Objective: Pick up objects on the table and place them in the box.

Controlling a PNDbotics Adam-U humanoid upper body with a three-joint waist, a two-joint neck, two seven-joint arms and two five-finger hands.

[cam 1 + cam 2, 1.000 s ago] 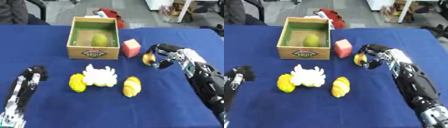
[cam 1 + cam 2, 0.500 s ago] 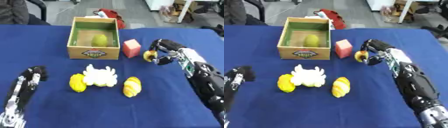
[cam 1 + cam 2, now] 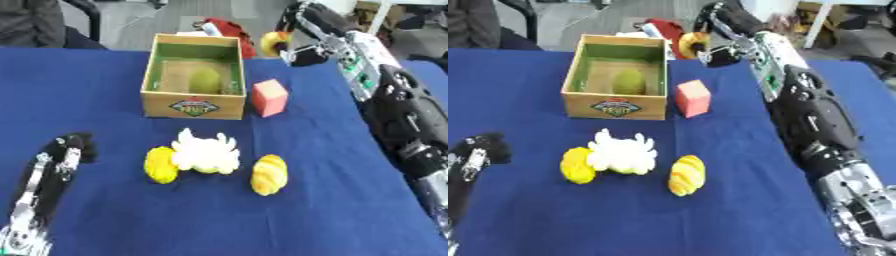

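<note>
- The table [image 3: 105,215] is covered with a dark blue cloth and holds all the things but the ball in the right hand.
- The right arm [image 3: 394,105] is long and black with silver parts. It reaches from the near right up to the far side of the table.
- The box [image 3: 194,106] is made of wood, green inside, and open on top. It sits on the far left part of the table, and a yellow-green fruit [image 3: 205,80] lies inside it.
- The left hand [image 3: 68,152] hovers at the near left with its fingers relaxed. It holds nothing.
- The right hand [image 3: 302,30] is lifted up at the far edge, just to the right of the box. Its fingers curl round a yellow and orange ball [image 3: 273,42].
- The white fluffy thing [image 3: 205,154] sits on the table nearer than the box.
- A yellow thing [image 3: 160,164] touches the fluffy one on its left side.
- A yellow and orange striped thing [image 3: 269,173] lies just to the right of the fluffy one.
- The pink block [image 3: 269,97] stands just to the right of the box, tilted a bit.
- A red thing [image 3: 226,29] shows behind the box at the far edge.
</note>
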